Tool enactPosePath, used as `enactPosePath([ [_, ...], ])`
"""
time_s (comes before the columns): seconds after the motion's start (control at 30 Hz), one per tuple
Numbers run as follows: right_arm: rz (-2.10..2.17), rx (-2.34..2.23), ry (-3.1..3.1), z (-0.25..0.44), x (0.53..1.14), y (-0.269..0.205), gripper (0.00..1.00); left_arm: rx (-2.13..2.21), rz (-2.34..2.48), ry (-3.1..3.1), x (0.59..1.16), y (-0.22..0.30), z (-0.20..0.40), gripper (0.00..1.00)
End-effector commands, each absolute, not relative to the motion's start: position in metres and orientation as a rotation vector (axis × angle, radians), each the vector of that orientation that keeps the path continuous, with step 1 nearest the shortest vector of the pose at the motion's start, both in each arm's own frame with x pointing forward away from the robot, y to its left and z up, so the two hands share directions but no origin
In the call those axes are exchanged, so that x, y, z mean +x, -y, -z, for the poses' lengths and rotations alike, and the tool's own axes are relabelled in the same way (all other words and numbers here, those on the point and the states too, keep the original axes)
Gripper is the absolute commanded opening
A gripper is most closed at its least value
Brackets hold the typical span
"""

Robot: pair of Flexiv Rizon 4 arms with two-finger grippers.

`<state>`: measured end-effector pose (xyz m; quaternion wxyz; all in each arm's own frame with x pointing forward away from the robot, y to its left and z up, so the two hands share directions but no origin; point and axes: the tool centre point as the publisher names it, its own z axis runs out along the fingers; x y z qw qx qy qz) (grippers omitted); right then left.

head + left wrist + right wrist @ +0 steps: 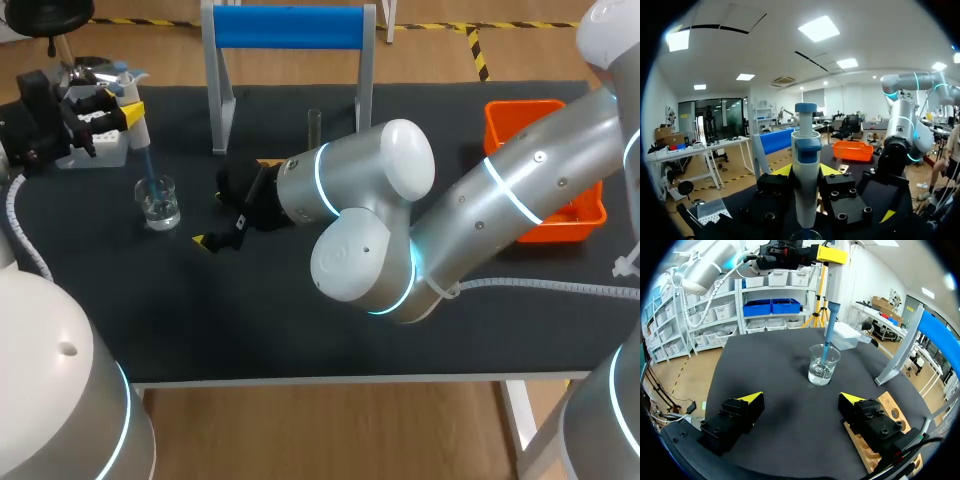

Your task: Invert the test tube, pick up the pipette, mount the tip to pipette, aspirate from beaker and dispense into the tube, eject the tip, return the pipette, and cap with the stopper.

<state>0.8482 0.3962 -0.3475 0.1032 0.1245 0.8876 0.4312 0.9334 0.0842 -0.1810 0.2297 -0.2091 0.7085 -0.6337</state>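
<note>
Now | L pincer (122, 112) clamps pipette (138, 130) upright in beaker (160, 205) | R pincer (801, 399) spread

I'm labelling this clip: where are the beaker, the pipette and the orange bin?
beaker (823, 371): right wrist view, on its glass wall.
pipette (806, 175): left wrist view, on its white body.
orange bin (522, 105): head view, on its far rim.

**Counter** (300, 330) with a black matte top. A clear glass beaker of water (823, 365) stands straight ahead of the right jaws and below the left jaws. A pale wooden block with round holes (890, 416) lies partly hidden under one finger of the right jaws. A white plastic box (847, 335) sits just beyond the beaker. A grey-legged frame with a blue crossbar (290, 27) stands past the block. An orange plastic bin (497, 125) sits well apart from both jaws.
</note>
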Motion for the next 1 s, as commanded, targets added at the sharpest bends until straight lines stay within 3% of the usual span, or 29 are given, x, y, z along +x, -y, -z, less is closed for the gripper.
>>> enactPosePath([
  [0.03, -1.279, 0.367, -2.615, 0.3493, 0.8480, -0.3963, 1.00, -0.581, 1.746, -1.938, 0.9334, -0.0843, 0.1814, 0.00],
  [1.0, -1.279, 0.367, -2.615, 0.3493, 0.8480, -0.3963, 1.00, -0.594, 1.753, -1.928, 0.9332, -0.0860, 0.1819, 0.00],
])
